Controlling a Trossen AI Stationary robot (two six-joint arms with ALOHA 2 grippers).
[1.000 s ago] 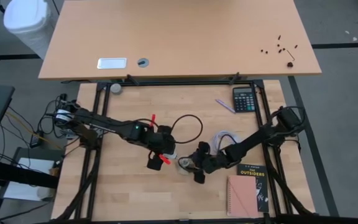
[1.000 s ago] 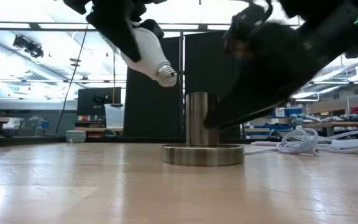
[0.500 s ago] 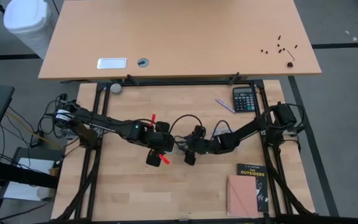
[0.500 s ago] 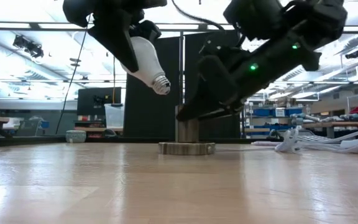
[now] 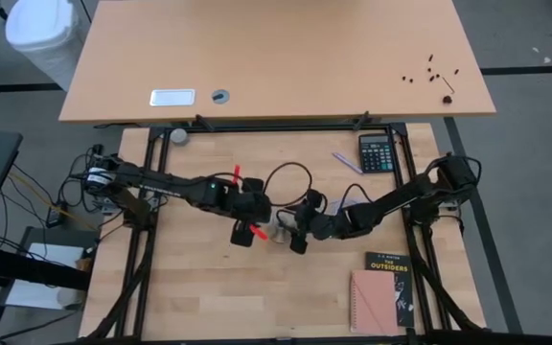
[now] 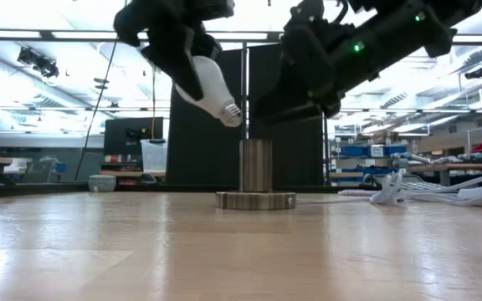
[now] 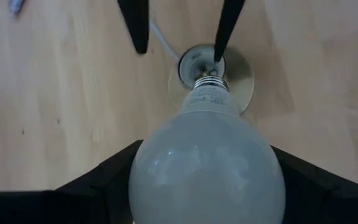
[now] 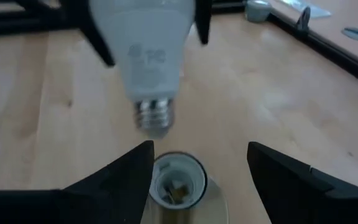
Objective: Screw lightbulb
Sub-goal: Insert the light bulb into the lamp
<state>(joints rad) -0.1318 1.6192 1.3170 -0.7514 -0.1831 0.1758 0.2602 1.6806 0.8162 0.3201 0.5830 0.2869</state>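
The white lightbulb (image 6: 210,84) hangs tilted in my left gripper (image 7: 207,186), which is shut on it. Its grey screw base (image 6: 231,113) points down at the silvery socket (image 6: 256,171) and sits just above the socket's open top (image 7: 194,61). The socket stands upright on its round disc base (image 6: 256,201) on the wooden table. My right gripper (image 8: 201,168) is open above the socket, one finger on either side, touching nothing. In the high view both grippers meet at mid-table, left (image 5: 254,222) and right (image 5: 300,228). My left gripper pinches the bulb's wide round globe (image 7: 138,168) between its two fingers, one on each side. The fingers come slanting down from the table's left. The bulb is lifted clear and tilted, screw base (image 8: 153,115) lowest, short of the socket's rim.
A coil of white cord (image 6: 417,191) lies to the right of the socket. A calculator (image 5: 377,151) and a pen (image 5: 346,163) lie at the far right; a book (image 5: 388,278) and a pink notebook (image 5: 370,302) lie at the near right. A black cable (image 5: 290,187) loops behind the grippers.
My right gripper slid the socket toward the table's far edge, then rose clear of it and now hangs above it. My left gripper has carried the bulb toward the socket, so the screw base now sits close over the socket's top.
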